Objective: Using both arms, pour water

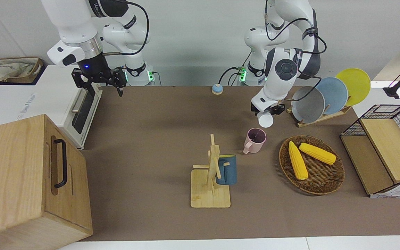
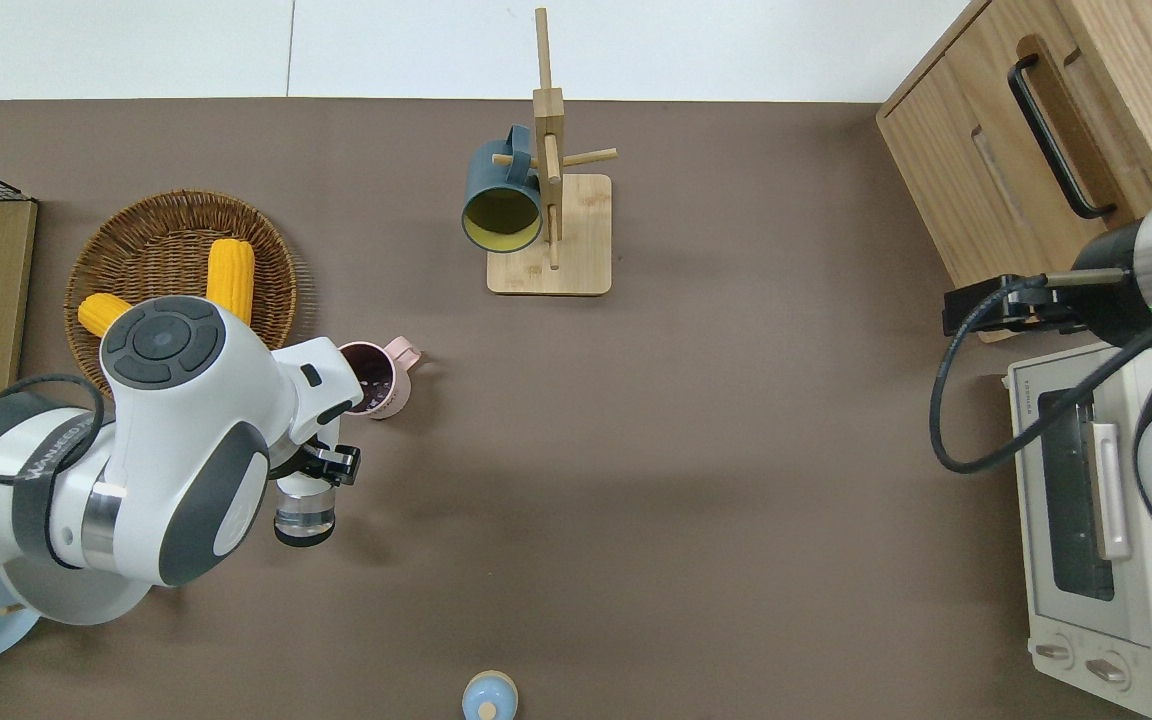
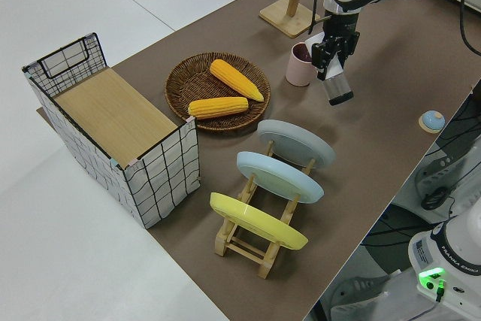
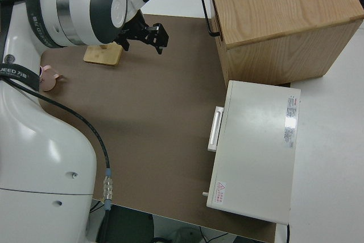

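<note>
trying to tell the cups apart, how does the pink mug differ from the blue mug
The pink mug stands upright on the table, mouth up; the blue mug hangs on the wooden mug rack, mouth sideways. The pink mug is dark inside, the blue one yellow inside. Both have a handle, and no gripper touches either.

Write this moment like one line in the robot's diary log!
left hand: holds clear and white container, tipped, in the air beside pink mug | pink mug: upright on table | right hand: empty, open

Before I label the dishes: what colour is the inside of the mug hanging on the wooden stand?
Yellow inside the dark blue mug, clearest in the overhead view.
</note>
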You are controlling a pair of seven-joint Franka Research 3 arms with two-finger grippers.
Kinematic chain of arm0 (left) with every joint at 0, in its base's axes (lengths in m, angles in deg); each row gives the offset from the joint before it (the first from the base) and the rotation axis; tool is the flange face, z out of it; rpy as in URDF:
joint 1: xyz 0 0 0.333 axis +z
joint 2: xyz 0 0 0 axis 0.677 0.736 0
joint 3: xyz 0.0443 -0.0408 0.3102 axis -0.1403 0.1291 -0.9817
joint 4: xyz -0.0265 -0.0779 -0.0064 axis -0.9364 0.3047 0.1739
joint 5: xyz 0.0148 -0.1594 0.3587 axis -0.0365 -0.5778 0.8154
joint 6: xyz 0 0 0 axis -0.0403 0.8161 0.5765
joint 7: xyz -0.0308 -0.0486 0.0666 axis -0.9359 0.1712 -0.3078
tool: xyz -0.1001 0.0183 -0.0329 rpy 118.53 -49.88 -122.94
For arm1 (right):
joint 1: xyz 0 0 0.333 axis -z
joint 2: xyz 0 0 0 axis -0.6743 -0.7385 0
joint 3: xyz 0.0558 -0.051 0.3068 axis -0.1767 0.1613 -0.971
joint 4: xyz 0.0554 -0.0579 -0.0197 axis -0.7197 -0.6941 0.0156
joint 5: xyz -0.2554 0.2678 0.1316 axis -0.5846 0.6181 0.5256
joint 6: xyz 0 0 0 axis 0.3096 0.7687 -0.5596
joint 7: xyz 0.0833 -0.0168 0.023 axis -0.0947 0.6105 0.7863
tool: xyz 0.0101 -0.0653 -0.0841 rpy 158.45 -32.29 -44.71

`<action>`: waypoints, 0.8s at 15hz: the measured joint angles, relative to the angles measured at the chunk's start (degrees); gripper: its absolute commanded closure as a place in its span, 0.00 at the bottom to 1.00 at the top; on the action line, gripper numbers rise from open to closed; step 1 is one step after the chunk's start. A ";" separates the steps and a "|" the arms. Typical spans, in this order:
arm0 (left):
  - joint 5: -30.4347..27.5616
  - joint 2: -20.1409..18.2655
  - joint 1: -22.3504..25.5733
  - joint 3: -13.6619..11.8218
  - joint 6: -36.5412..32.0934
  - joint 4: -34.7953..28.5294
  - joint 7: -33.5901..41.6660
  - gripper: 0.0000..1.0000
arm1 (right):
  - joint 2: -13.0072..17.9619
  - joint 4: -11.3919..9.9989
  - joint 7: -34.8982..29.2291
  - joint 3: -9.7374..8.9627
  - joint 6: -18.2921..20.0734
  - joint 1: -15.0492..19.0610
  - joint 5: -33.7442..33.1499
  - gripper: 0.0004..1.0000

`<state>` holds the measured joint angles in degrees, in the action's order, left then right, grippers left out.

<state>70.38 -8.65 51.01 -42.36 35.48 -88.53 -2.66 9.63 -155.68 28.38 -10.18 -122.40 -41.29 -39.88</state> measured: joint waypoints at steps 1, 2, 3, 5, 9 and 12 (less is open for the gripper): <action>0.00 0.00 0.00 0.01 -0.02 0.00 -0.01 1.00 | 0.00 0.00 0.00 0.00 0.00 0.00 0.00 0.01; 0.00 0.00 -0.01 0.02 -0.02 0.00 -0.02 1.00 | 0.00 0.00 0.00 0.00 0.00 0.00 0.00 0.01; 0.00 0.00 -0.01 0.02 -0.03 0.00 -0.06 1.00 | 0.00 0.00 0.00 0.00 0.00 0.00 0.00 0.01; 0.00 0.00 -0.02 0.02 -0.03 0.03 -0.15 1.00 | 0.00 0.00 0.00 0.00 0.00 0.00 0.00 0.01; 0.00 0.00 -0.02 0.03 -0.04 0.15 -0.27 1.00 | 0.00 0.00 0.00 0.00 0.00 0.00 0.00 0.01; 0.00 0.00 -0.04 0.07 -0.05 0.34 -0.48 1.00 | 0.00 0.00 0.00 0.00 0.00 0.00 0.00 0.01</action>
<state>70.38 -8.65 50.97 -42.29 35.42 -88.19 -3.15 9.63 -155.68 28.38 -10.18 -122.40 -41.29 -39.88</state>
